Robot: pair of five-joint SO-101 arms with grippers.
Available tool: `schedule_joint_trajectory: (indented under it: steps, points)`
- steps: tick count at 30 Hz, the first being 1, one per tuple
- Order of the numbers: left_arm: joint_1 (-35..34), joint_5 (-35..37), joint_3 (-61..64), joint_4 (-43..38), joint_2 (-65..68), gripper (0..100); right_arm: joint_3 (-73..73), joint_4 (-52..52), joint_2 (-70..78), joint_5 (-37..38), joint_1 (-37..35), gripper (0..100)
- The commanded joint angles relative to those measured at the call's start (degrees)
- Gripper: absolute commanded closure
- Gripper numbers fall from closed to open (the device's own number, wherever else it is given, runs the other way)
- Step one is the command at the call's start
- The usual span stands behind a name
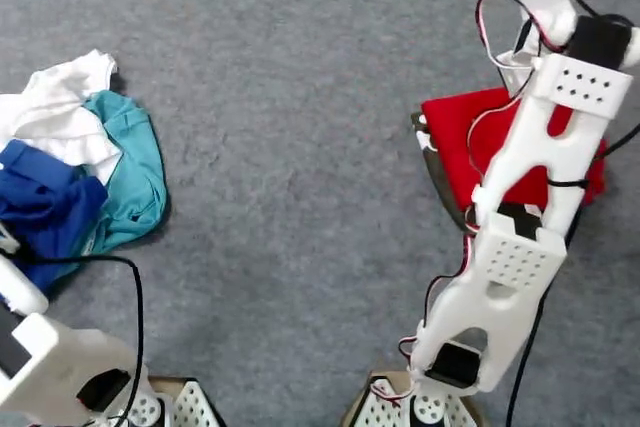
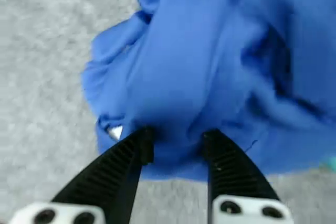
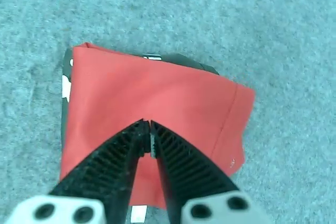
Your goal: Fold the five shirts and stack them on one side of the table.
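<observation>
A loose pile of shirts lies at the table's left edge: a white shirt, a teal shirt and a crumpled blue shirt. My left gripper is open, its black fingertips right at the near edge of the blue shirt, with fabric bulging between them. On the right side a folded red shirt rests on a dark folded shirt. My right gripper hangs shut and empty above the red shirt; the dark shirt peeks out beneath it.
Grey felt covers the table, with a wide bare stretch between the pile and the stack. The right arm reaches up over the red stack. The left arm's base and a black cable sit at the near left corner.
</observation>
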Motion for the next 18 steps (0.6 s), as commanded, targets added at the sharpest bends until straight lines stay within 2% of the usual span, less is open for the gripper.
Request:
schedule_joint_trajectory:
  steps: [1, 3, 8, 11, 14, 18]
  points:
    - [2.11, 0.97, 4.22, -6.59, -2.24, 89, -2.42, 0.97, -3.47, 0.09, -1.54, 99.1]
    - [3.96, 1.23, 2.46, -3.96, -3.47, 99, -2.42, 1.05, -3.47, 0.09, -1.98, 99.1]
    - [11.69, 3.6, -1.14, 5.45, -12.18, 98, -2.42, 1.05, -3.56, 0.0, -2.07, 99.2]
    - [19.6, 5.1, -1.14, 8.97, -21.67, 98, -2.42, 1.14, -3.56, 0.0, -2.07, 99.3]
    - [32.18, 6.68, 0.0, 13.89, -32.57, 98, -2.42, 1.14, -3.56, 0.0, -2.07, 99.3]
    - [55.65, 9.67, 3.16, 15.91, -45.85, 98, -2.42, 1.14, -3.56, 0.0, -1.98, 99.3]
